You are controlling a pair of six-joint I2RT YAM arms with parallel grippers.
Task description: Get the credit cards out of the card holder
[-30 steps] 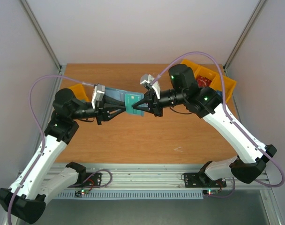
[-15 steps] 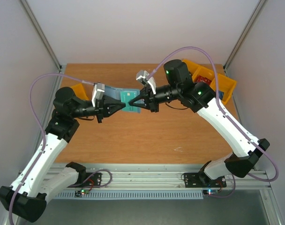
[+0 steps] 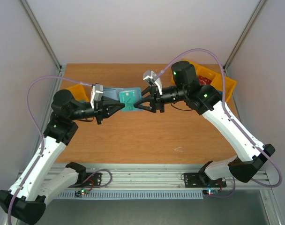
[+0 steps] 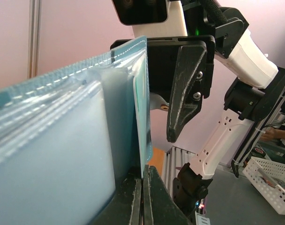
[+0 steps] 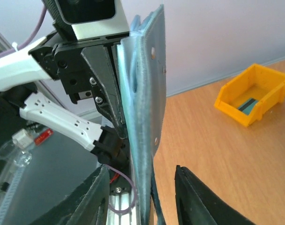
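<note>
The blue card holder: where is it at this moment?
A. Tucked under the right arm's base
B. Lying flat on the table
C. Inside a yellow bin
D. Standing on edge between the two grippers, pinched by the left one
D: the left gripper is shut on the edge of the card holder, which stands upright, while the right gripper has its fingers spread on either side of it.

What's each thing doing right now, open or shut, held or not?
Left gripper: shut on wallet.
Right gripper: open, fingers either side of wallet.
Wallet: held up on edge.
Card: lying in yellow bin.
</note>
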